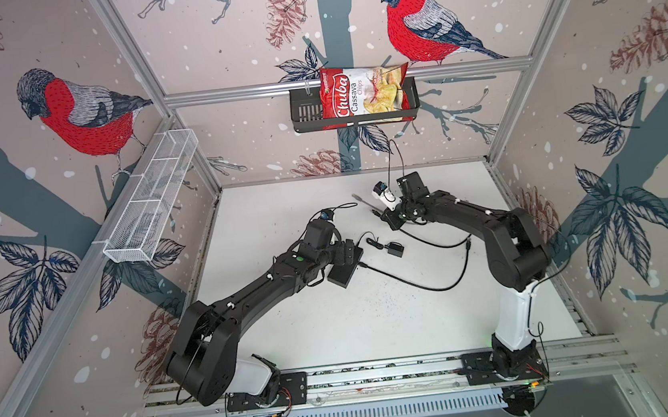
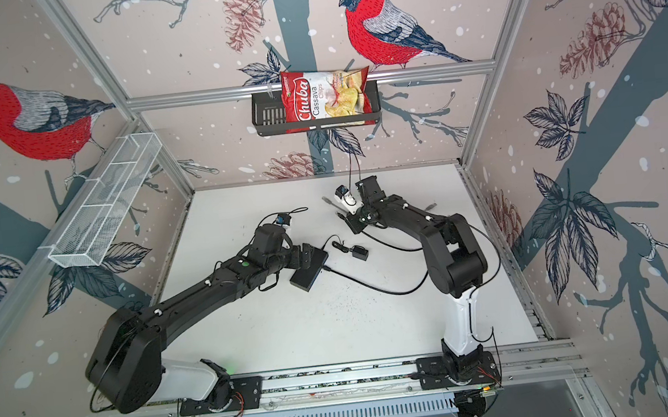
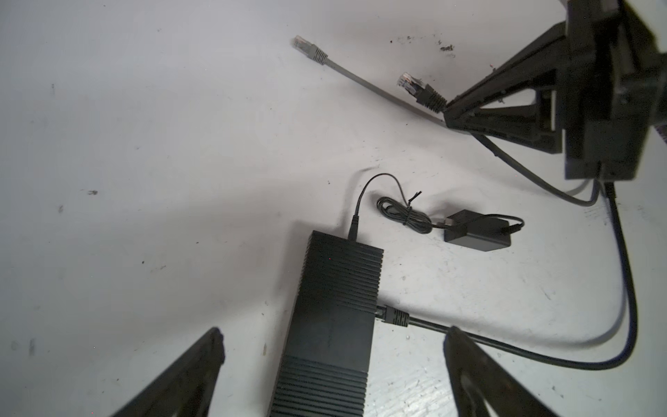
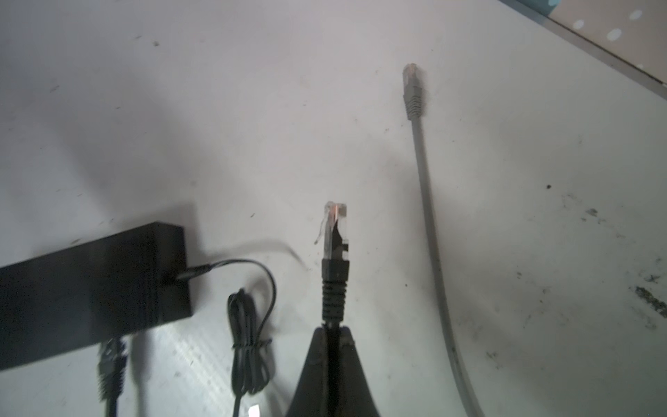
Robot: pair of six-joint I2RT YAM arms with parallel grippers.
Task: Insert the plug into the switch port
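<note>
The switch [image 1: 344, 271] [image 2: 308, 271] is a flat black ribbed box lying on the white table. My left gripper [image 3: 334, 343] [image 1: 345, 256] is open, one finger on each side of the box's near end and neither touching it. One black connector [image 3: 395, 317] is seated in its long edge; the switch port openings are hidden. The plug [image 4: 335, 231] [image 3: 411, 85] [image 1: 374, 213] is a clear connector with a black boot. My right gripper [image 4: 334, 330] [image 1: 384, 216] is shut on it just behind the boot, back and right of the switch.
A grey cable with its own connector [image 4: 413, 94] [image 3: 306, 48] lies beside the held plug. A small black power adapter [image 3: 476, 233] [image 1: 395, 249] and bundled cord [image 3: 404, 214] lie right of the switch. A black cable [image 1: 436, 287] loops over the table. Baskets hang on the walls.
</note>
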